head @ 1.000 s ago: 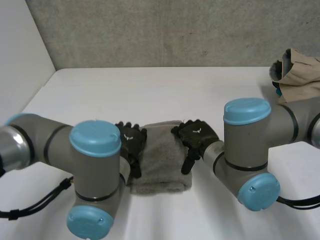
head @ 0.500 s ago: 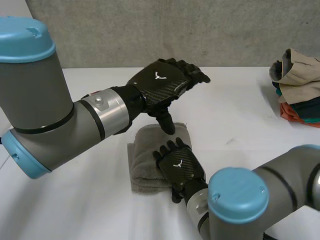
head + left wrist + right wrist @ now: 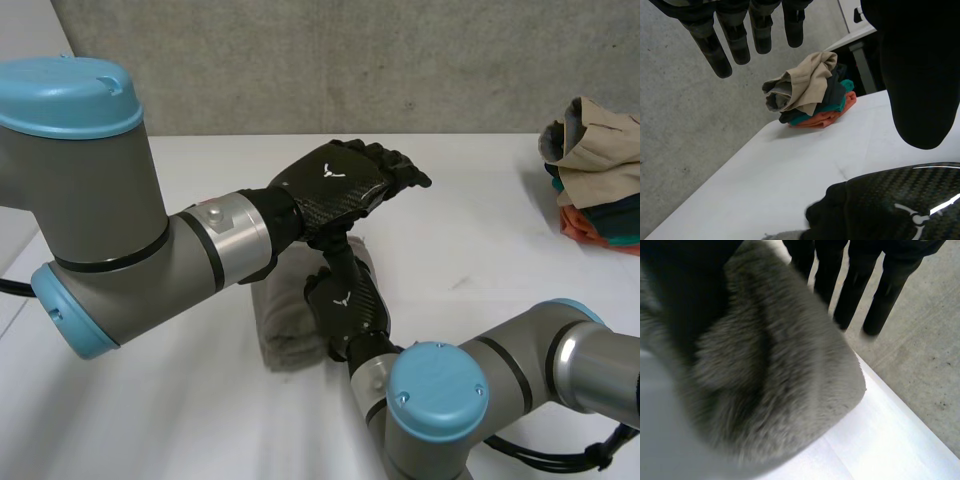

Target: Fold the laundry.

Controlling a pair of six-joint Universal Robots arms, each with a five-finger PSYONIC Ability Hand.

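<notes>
Head view showed the grey towel (image 3: 287, 338) folded compactly at table (image 3: 480, 250) centre. The right hand (image 3: 347, 308) was closing on it, fingers curling. The left hand (image 3: 340, 185) hovered at its 12 o'clock, fingers loosely spread, empty. The clothes stack (image 3: 592, 175) at 2 o'clock looked folded, so most work seemed done.

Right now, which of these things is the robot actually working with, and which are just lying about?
In the job:
towel, grey, folded
right hand, closing on the towel
left hand, open, raised above it

Lying about:
table
clothes pile, untouched at its far right corner; perhaps laundry already folded
</notes>
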